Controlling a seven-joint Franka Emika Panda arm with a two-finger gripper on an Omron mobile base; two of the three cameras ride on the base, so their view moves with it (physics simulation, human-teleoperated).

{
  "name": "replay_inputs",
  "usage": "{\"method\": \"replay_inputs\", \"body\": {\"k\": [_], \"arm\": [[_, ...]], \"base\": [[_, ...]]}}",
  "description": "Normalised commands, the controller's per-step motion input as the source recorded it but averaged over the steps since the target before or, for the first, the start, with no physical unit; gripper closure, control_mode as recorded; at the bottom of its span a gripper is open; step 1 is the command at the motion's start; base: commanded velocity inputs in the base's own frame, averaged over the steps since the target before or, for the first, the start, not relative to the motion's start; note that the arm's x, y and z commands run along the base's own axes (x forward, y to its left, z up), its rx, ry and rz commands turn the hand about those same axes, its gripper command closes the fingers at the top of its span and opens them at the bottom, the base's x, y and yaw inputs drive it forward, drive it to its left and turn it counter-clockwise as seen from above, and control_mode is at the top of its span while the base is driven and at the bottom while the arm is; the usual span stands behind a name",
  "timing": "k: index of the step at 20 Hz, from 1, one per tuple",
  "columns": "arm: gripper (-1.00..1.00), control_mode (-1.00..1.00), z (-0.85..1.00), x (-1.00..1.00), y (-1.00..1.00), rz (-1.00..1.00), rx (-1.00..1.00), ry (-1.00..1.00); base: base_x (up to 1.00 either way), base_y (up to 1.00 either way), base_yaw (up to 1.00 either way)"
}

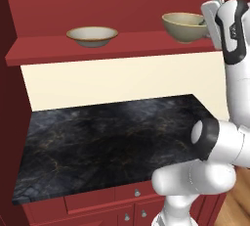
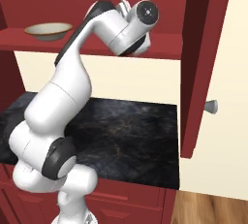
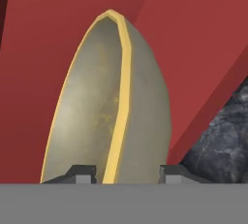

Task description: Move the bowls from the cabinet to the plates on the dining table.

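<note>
Gripper (image 3: 126, 172) fingertips straddle the rim of the deep olive-tan ceramic bowl (image 3: 116, 102), pinching it; contact cut off at 6 o'clock. Shallow cream bowl (image 1: 92, 35) sits on the red cabinet shelf (image 1: 58, 51) left of the deep bowl.

Two bowls (image 1: 92, 36) (image 1: 184, 26) upright on cabinet shelf (image 1: 58, 51).

The deeper olive-tan bowl (image 3: 111, 106) stands edge-on, its tan-gold rim running as a bright line from the top down to the bottom. The claw (image 3: 127, 173) straddles that rim: one dark fingertip (image 3: 80, 173) sits on the inner side, the other on the outer wall. Behind is the red cabinet (image 3: 193, 29) surface. Black marble (image 3: 223, 140) with pale veining shows at the lower right corner.
</note>
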Motion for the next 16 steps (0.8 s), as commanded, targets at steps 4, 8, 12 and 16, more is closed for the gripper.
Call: {"method": "replay_inputs", "body": {"k": [4,8,12,16], "arm": [[1.0,-1.0,0.0,-0.58,0.04,0.03,0.0,-0.01],[1.0,-1.0,0.12,-0.77,0.0,0.01,0.0,0.0],[1.0,-1.0,0.16,-0.79,0.06,0.0,0.0,0.0],[1.0,-1.0,0.0,-0.78,0.26,0.0,0.0,0.0]], "base": [[0.0,0.0,0.0],[0.0,0.0,0.0],[0.0,0.0,0.0],[0.0,0.0,0.0]]}}
